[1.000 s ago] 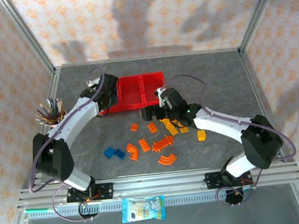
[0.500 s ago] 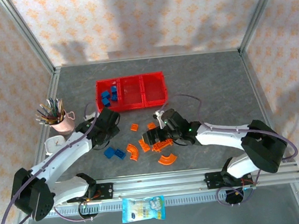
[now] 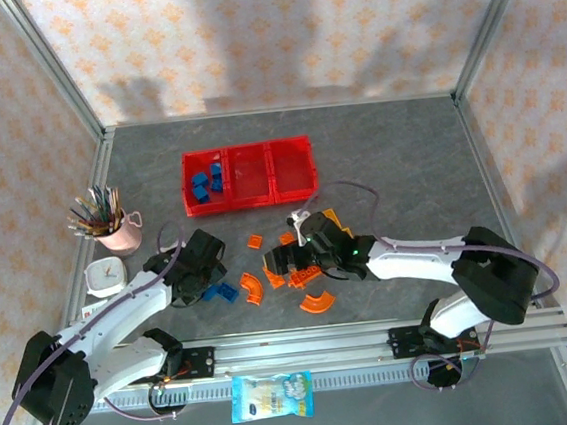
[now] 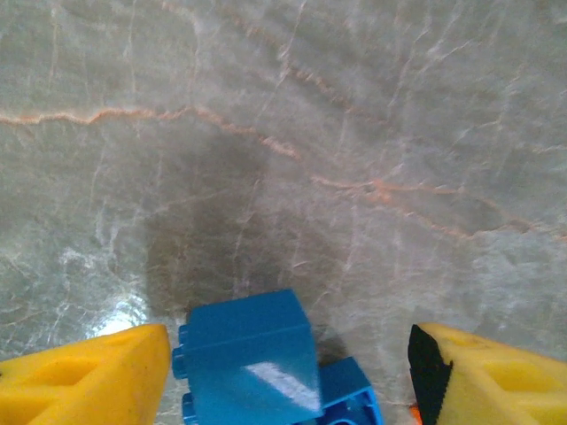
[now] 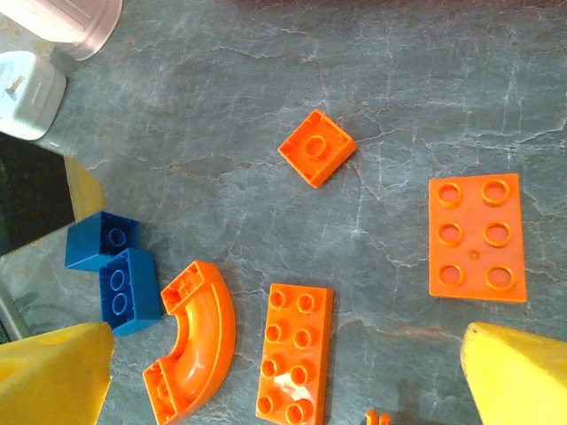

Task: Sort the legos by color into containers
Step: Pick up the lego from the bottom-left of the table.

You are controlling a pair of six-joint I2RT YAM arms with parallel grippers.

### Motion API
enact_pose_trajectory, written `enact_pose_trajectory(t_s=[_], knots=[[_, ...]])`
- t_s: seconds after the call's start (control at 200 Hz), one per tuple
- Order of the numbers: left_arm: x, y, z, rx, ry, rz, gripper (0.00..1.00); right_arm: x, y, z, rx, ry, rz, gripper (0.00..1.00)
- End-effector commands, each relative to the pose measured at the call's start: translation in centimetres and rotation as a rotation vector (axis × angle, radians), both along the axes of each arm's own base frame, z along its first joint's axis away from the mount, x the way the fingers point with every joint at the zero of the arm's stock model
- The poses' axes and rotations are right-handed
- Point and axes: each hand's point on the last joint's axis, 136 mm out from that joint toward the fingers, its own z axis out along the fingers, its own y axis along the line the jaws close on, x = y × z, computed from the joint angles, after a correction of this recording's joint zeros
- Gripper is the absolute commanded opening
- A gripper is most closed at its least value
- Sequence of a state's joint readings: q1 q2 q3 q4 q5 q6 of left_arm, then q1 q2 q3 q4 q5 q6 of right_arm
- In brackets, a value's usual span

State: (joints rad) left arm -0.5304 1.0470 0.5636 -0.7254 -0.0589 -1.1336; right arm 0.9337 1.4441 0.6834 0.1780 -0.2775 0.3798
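The fingers of the left gripper (image 4: 289,345) are held apart, a blue brick (image 4: 244,354) between them on the grey marbled tabletop (image 3: 388,152). The right gripper (image 5: 285,341) is spread wide above orange bricks (image 5: 477,237) and a curved orange piece (image 5: 195,341). More blue bricks (image 3: 203,183) are seen in the left compartment of the red tray (image 3: 263,203). A pink pen cup (image 3: 115,234) is stood at left, and patterned wallpaper (image 3: 276,32) is seen behind.

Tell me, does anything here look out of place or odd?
A blue-and-white packet lies on the metal rails at the front, off the table, unrelated to the bricks. Nothing else looks spilled or broken; the loose orange bricks are just not yet sorted.
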Motion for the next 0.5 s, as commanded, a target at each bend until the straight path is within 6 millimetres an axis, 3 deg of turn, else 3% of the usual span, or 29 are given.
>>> enact_pose_trajectory(t_s=[0.0,0.15,0.495], knots=[[-1.3,-0.2,-1.7,-0.031,0.033,-0.004,0.75,1.3,0.6,1.0,0.011,-0.021,-0.051,1.0],[-0.7,-0.7,-1.9,-0.046,0.007,-0.031,0.75,1.6,0.9,0.6,0.002,-0.019,-0.058,1.0],[0.4,-0.6,-1.9,-0.012,-0.038,-0.064,0.61,2.7,2.2,0.9,-0.003,-0.002,-0.073,1.0]])
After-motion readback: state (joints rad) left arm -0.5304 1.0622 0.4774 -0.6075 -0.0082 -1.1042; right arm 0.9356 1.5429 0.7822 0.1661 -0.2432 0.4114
